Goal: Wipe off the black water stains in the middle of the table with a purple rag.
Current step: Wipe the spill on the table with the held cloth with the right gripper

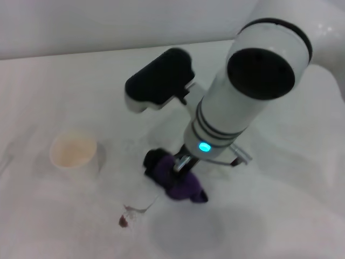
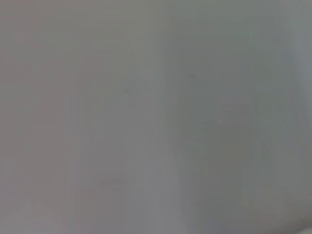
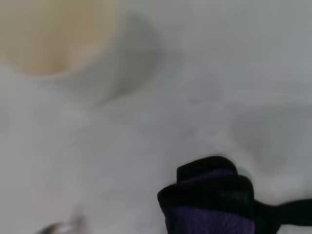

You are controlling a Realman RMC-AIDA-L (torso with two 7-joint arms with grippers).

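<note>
One arm was at work: the right gripper (image 1: 180, 164) was down over the middle of the table (image 1: 280, 178), reaching in from the far right corner, and the purple rag (image 1: 175, 181) was bunched right under it. The rag looked pinched at its upper part by the metal fingers, though how wide they stood could not be told, since the forearm covered most of them. The rag's lower end rested on the white surface, its black edging (image 3: 209, 170) showing in the right wrist view.

What showed of the black water stains (image 1: 124, 220) was a small dark reddish-brown spot with a thin wet streak running from it toward the rag. It lay nearer the front edge and to the left of the rag, close by but not under it, so cloth and spot were apart.

Further left, toward the left edge, stood a white paper cup (image 1: 74, 151), upright, its pale inside showing. The left wrist view gave only blank grey, and the left gripper appeared nowhere.
</note>
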